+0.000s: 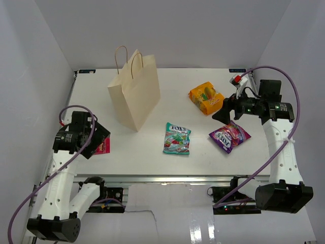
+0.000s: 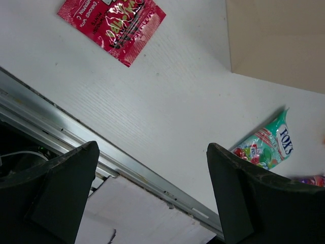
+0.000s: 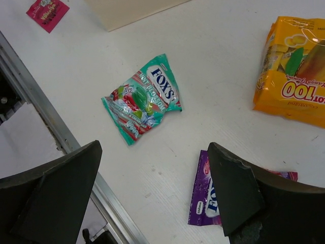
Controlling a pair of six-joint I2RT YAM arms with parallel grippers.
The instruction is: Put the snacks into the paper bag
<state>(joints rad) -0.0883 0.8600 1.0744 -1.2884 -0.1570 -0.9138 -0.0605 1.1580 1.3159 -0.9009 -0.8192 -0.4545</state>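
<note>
The tan paper bag (image 1: 134, 91) stands upright at the back left, handles up. Four snacks lie flat on the white table. The teal Fox's packet (image 1: 176, 138) is in the middle and the purple packet (image 1: 229, 135) to its right. The orange pack (image 1: 206, 97) lies further back, and the red sachet (image 1: 103, 147) at the front left. My left gripper (image 1: 95, 138) hovers open beside the sachet (image 2: 111, 23), holding nothing. My right gripper (image 1: 226, 109) hangs open and empty above the purple packet (image 3: 205, 198). The teal packet (image 3: 142, 99) and orange pack (image 3: 294, 76) also show in the right wrist view.
A metal rail (image 1: 167, 179) runs along the table's near edge, with a drop to the floor beyond it. White walls close off the back and both sides. The bag's base (image 2: 277, 40) stands beyond the left gripper.
</note>
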